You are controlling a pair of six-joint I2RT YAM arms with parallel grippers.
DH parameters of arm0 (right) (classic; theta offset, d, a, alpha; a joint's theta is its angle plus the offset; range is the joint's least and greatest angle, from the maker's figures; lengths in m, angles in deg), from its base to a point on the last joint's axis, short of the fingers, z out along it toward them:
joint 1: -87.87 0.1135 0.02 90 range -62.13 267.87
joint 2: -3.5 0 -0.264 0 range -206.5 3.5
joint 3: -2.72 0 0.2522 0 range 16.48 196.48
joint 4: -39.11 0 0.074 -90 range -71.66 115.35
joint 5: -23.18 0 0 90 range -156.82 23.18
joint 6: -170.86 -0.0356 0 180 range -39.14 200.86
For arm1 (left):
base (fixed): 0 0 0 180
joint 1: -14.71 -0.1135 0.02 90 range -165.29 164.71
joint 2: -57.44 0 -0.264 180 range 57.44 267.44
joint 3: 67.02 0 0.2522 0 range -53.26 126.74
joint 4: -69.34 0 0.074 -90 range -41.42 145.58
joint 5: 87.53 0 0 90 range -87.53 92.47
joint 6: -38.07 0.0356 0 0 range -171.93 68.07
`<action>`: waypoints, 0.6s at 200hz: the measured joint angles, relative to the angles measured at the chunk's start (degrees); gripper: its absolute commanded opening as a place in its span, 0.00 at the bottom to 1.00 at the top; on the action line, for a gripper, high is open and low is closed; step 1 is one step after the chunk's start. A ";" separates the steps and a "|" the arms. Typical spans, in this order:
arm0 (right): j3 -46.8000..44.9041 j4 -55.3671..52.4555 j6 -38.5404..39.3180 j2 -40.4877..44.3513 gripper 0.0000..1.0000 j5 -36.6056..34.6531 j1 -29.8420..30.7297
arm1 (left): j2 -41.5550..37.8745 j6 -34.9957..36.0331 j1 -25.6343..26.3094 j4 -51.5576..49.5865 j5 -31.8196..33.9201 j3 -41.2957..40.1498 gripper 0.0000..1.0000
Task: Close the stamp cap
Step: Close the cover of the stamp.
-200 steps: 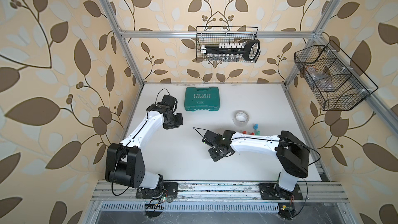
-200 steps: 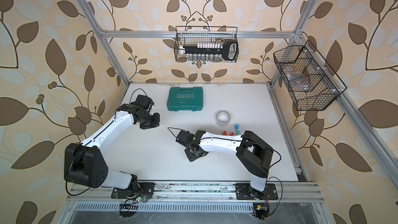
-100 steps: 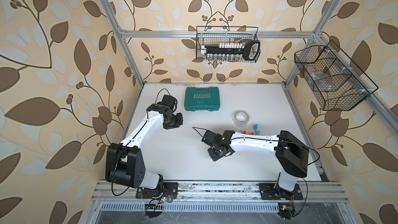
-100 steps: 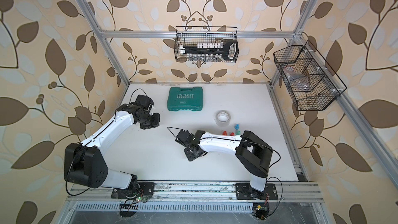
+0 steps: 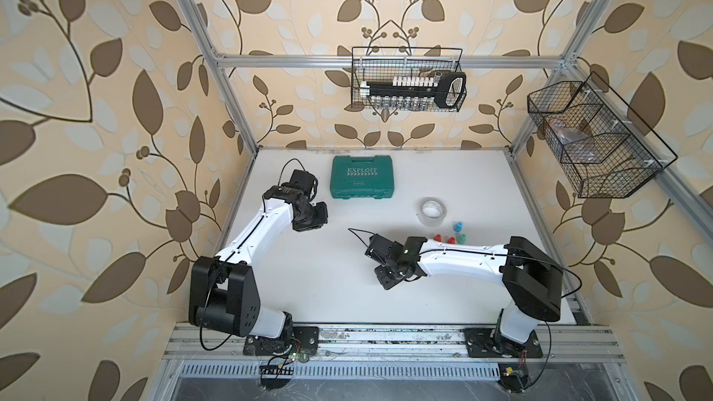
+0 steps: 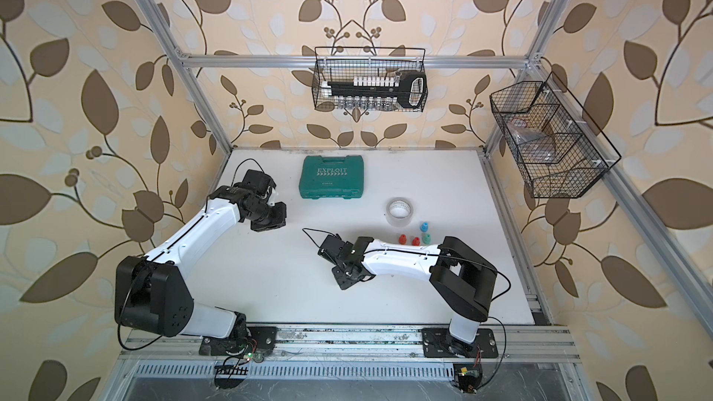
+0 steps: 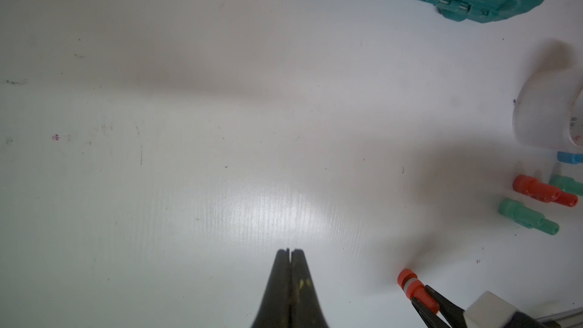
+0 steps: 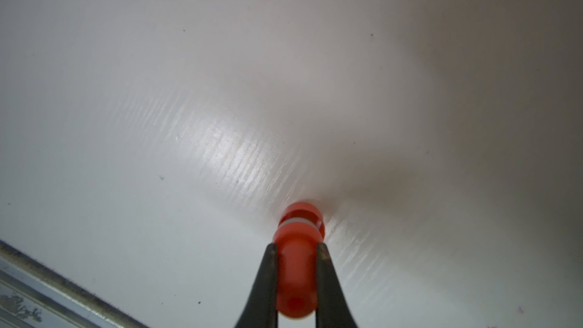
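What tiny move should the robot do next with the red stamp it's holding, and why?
Probably press the red stamp straight down a little. The right end effector is shut on it, its cap seems to rest on the white table, and a pale band shows between cap and body, so the cap looks not fully seated. The left end effector is shut, empty and apart.

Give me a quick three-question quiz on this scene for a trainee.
1. True or false: the left fingers are open.
2. The stamp held in the right fingers is: A blue, B red, C green.
3. What word is printed on the case?
Key: 1 false, they are shut on nothing; 2 B; 3 EXPLOIT.
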 measured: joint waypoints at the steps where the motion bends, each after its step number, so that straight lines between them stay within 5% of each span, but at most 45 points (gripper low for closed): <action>1: 0.00 0.04 0.02 0.02 0.00 -0.02 0.00 | 0.00 0.00 0.00 0.00 0.00 0.00 0.05; 120: 0.00 0.87 1.20 0.17 0.00 -1.22 0.39 | 0.00 0.09 0.00 0.00 -0.09 0.00 0.05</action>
